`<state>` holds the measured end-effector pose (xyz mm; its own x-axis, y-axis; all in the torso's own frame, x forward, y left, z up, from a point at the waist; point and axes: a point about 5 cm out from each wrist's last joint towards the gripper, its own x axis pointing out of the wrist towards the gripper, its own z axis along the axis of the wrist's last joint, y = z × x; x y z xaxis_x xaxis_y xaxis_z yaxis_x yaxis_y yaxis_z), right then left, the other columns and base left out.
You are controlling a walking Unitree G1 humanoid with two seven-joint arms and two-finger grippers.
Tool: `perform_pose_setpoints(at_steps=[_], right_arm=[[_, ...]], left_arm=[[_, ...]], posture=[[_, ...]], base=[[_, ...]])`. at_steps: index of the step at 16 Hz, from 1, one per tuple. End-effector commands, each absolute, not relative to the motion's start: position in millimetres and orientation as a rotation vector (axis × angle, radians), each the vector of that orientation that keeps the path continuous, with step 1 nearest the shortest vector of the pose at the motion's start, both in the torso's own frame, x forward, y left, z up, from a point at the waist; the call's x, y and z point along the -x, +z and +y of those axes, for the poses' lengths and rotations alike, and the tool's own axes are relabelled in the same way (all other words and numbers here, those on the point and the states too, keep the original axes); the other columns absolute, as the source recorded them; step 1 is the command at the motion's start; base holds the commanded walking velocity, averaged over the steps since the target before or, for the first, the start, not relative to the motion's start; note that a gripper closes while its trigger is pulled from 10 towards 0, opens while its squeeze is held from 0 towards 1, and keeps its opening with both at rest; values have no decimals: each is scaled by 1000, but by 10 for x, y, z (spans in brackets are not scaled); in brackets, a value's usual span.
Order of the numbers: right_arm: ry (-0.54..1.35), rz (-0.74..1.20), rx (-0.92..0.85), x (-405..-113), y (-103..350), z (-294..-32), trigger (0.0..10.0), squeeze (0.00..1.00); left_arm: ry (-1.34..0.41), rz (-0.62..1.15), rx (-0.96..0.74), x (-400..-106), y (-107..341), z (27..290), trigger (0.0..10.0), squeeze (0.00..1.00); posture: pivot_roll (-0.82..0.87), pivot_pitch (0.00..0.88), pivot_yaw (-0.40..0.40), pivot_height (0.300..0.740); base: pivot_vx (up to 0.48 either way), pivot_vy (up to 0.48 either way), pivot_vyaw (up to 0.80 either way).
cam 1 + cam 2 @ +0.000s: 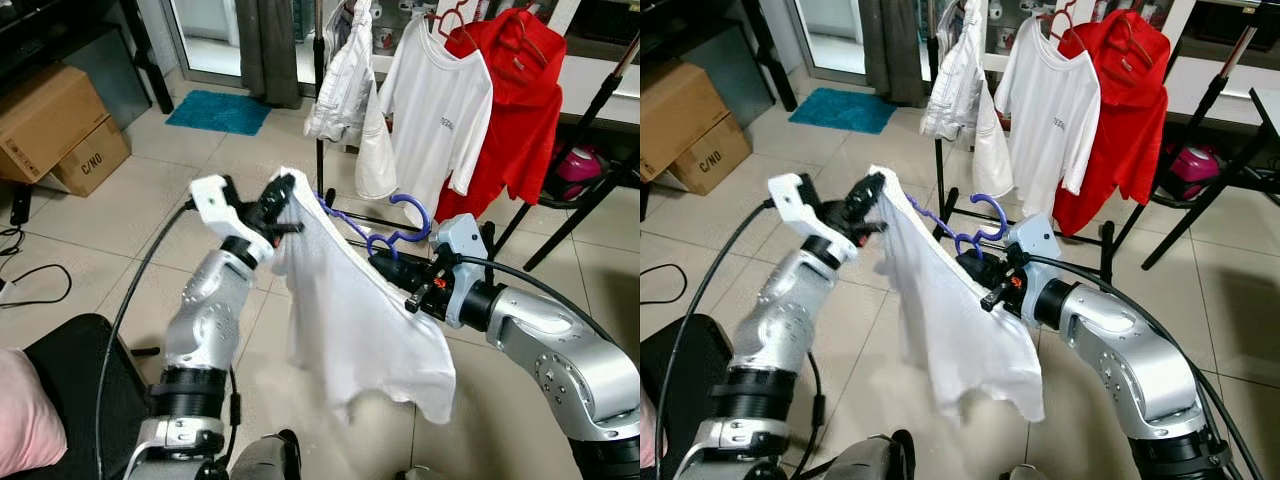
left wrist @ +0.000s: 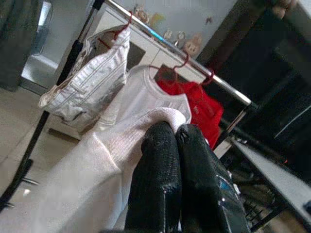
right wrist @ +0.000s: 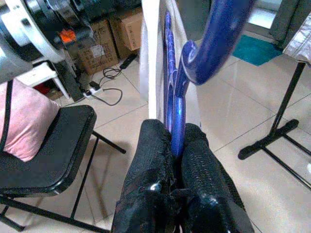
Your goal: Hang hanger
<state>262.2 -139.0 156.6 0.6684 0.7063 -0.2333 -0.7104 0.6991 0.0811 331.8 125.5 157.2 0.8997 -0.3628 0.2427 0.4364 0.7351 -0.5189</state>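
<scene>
Both arms raised ahead, elbows bent. Left gripper (image 1: 285, 195): clenched on white shirt (image 1: 350, 320) shoulder. Right gripper (image 3: 174, 138): clamped on blue hanger (image 1: 400, 225) neck.

A glossy blue plastic hanger (image 3: 176, 104) carries a soft, matt white cloth shirt (image 1: 350, 320), gripped between matt black, finely textured fingers (image 3: 199, 165). The arms (image 1: 560, 350) are smooth brushed silver metal with a dull sheen. At twelve o'clock, cloth garments hang from a shiny metal rail (image 2: 194, 68) above glossy pale floor tiles (image 1: 120, 230).
</scene>
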Motion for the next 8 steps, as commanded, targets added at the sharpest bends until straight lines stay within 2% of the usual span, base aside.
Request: perform_pose_setpoints(at_steps=[1, 2, 3, 4, 5, 8], right_arm=[[789, 280, 58, -2619, 1549, -1414, 10000, 0], [789, 280, 58, -2619, 1549, -1414, 10000, 0], [790, 300, 90, -2610, 1515, -1421, 10000, 0], [793, 322, 135, -2601, 1484, -1429, 10000, 0], [804, 337, 177, -2592, 1460, -1428, 10000, 0], [846, 340, 189, -2553, 1464, -1395, 10000, 0]], left_arm=[[-470, -170, 592, -3348, 1717, 1313, 0, 0], [-470, -170, 592, -3348, 1717, 1313, 0, 0], [-515, -134, 447, -3356, 1721, 1310, 0, 0], [-635, -41, 123, -3324, 1634, 1248, 0, 0], [-722, 49, -82, -3289, 1539, 1224, 0, 0], [-832, 202, -216, -3235, 1428, 1290, 0, 0]], posture=[[-75, 91, 74, 740], [-75, 91, 74, 740], [-75, 91, 73, 740], [-75, 91, 73, 740], [-75, 90, 73, 740], [-75, 90, 73, 740]], base=[[0, 0, 0], [0, 0, 0], [0, 0, 0], [0, 0, 0], [0, 0, 0], [0, 0, 0]])
